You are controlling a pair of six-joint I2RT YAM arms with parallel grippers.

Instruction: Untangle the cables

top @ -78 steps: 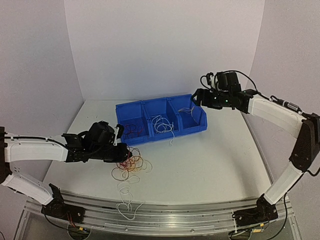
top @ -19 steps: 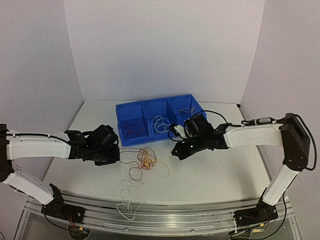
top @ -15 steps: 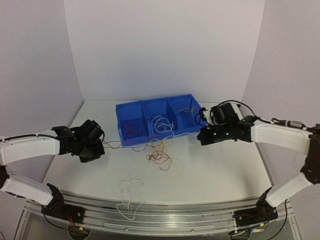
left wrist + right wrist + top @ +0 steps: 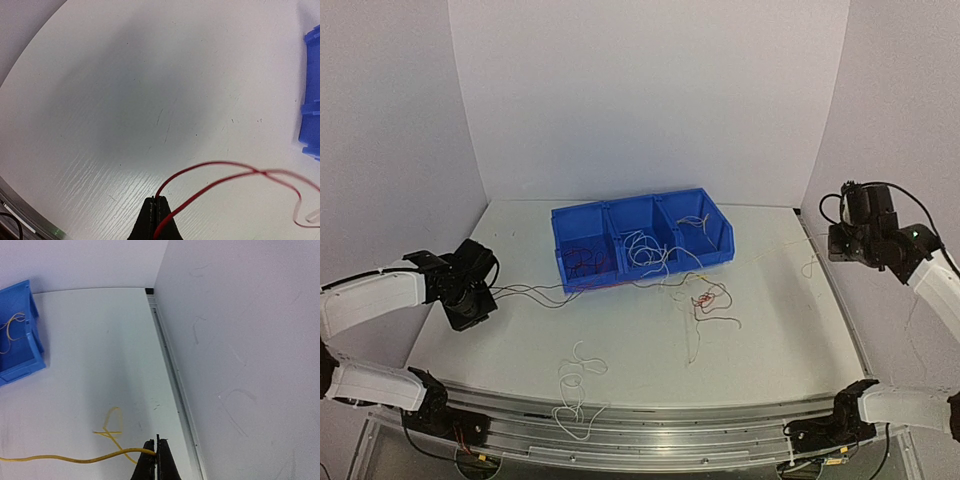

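Standing well apart at opposite table [image 4: 780, 340] edges, the left gripper [image 4: 158, 215], clamped on a dark red cable [image 4: 255, 172], and the right gripper [image 4: 156, 457], clamped on a yellow cable [image 4: 125, 453], presumably stretch the tangle [image 4: 705, 298] lying near the blue bin [image 4: 582, 215].

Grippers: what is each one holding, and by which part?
Left gripper pinches a red cable at a bend; right gripper pinches a yellow cable partway along.

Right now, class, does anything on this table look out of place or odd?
Yes. A white cable lies coiled alone at the near edge of the table, partly over the rail, apart from the tangle. More cables trail out over the front wall of the bin.
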